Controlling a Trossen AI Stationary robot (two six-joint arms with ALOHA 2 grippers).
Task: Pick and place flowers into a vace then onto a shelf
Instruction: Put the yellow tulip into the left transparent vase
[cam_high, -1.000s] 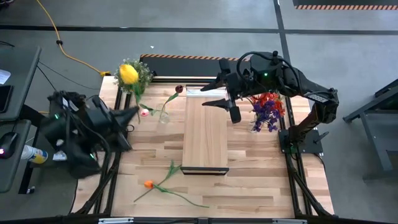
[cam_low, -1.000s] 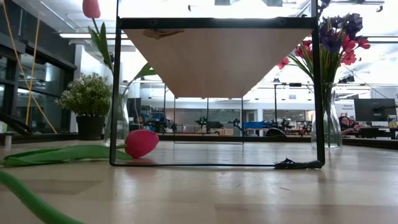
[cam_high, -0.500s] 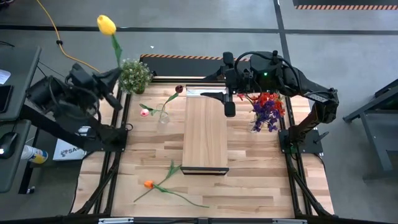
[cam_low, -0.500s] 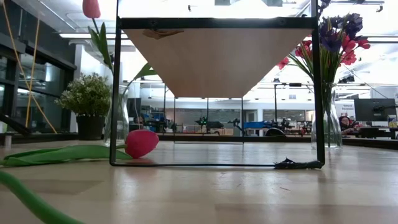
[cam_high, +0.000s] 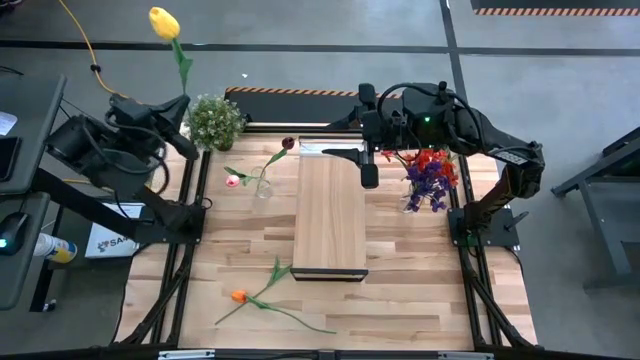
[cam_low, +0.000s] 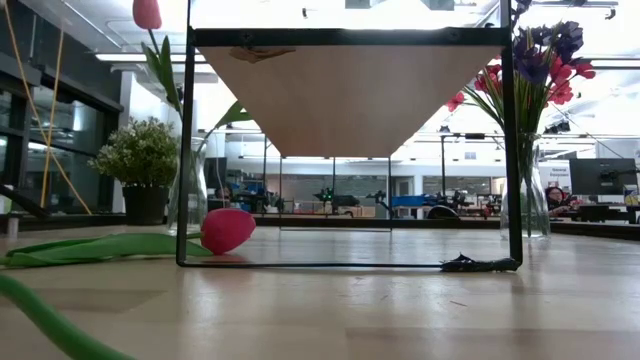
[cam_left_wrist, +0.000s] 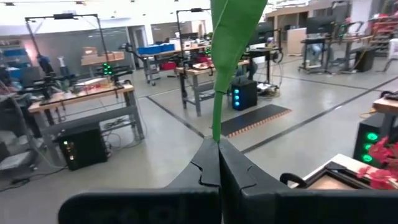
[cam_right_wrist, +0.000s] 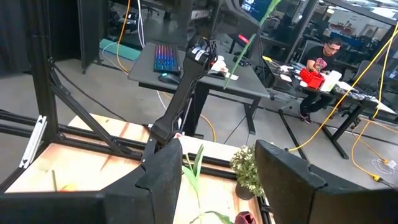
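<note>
- The long narrow light-wood shelf (cam_high: 330, 215) with its dark front edge lies in the middle of the plank tabletop (cam_high: 400, 300); everything below is placed from it.
- The left gripper (cam_high: 183, 103) is raised off the table's far-left corner, well away from the shelf, its two dark fingers (cam_left_wrist: 202, 165) clenched on the green stem of a yellow-headed artificial flower (cam_high: 165, 22), whose head stands out past the table edge over the grey floor.
- Just beside that gripper, at the far-left table corner, sits a bushy pale-green potted plant (cam_high: 215, 120).
- The right gripper (cam_high: 365, 160) hovers above the far end of the shelf, over its pale strip (cam_high: 330, 150); its jaws are parted with nothing between them.
- To the left of the shelf's far half stands a small clear glass vase (cam_high: 263, 187) with a dark maroon flower (cam_high: 288, 143) leaning toward the shelf; a pink-headed flower (cam_high: 232, 180) stands in the same vase, leaning out to the left.
- To the right of the shelf's far half is a bunch of red and purple flowers (cam_high: 430, 175) in a clear vase (cam_low: 525, 205).
- Near the shelf's front-left corner an orange-headed flower (cam_high: 238, 296) with long green leaves lies flat on the tabletop.
- In the right wrist view a person (cam_right_wrist: 323, 53) sits at a desk in the room beyond.
</note>
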